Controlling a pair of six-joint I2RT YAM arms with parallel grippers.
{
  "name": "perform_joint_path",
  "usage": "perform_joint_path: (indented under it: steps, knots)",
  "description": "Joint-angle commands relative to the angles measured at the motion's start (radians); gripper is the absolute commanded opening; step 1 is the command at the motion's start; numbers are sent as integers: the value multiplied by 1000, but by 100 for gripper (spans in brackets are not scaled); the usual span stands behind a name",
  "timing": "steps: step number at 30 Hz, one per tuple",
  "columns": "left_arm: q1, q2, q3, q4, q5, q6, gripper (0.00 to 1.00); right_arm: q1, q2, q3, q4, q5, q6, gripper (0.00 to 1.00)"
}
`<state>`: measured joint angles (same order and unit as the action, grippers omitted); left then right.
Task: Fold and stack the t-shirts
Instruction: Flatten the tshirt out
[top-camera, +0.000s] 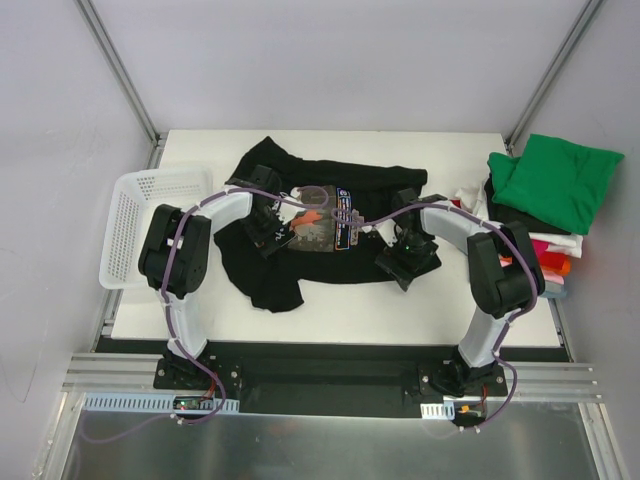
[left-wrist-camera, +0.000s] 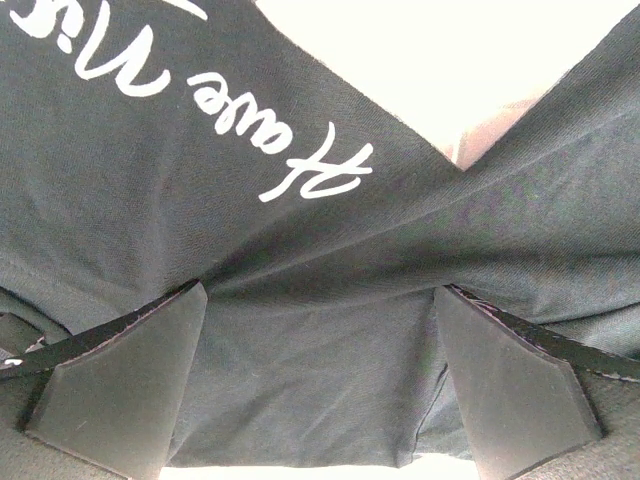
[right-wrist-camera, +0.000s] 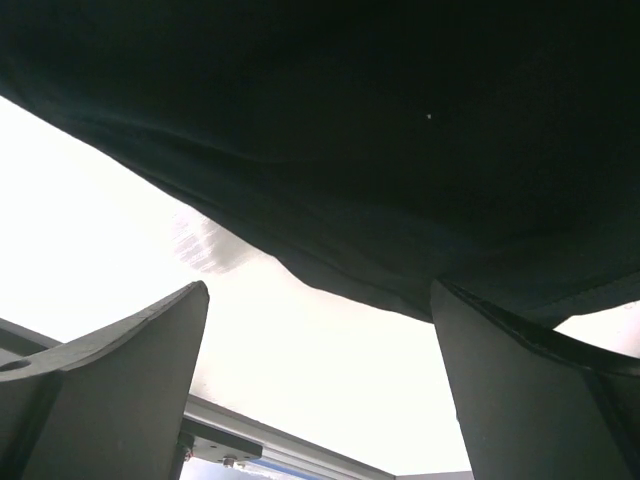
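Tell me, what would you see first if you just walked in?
A big black t-shirt lies spread out in the middle of the white table, with the left gripper and right gripper open over it. On the right sits a pile of folded shirts, a bright green one on top; a white mesh basket stands at the left edge.

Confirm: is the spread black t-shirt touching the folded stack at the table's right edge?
Apart. The top view shows a strip of bare table between the black t-shirt and the folded stack.
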<state>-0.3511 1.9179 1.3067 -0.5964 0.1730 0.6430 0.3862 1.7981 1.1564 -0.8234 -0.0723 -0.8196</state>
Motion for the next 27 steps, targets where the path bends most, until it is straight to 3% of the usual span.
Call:
perform_joint_path:
  steps: [1,7,16,27]
  knots:
    - [11,-16,14,-26,6,14,99,6,-45,-6,9,22,8,96]
    - [5,-83,25,-26,34,-5,99,8,-74,32,49,66,31,97]
    - [-63,-259,60,-26,-48,1,99,42,-82,25,95,242,51,96]
    - [-253,-624,-317,-26,-147,-58,99,53,-161,-96,203,336,40,97]
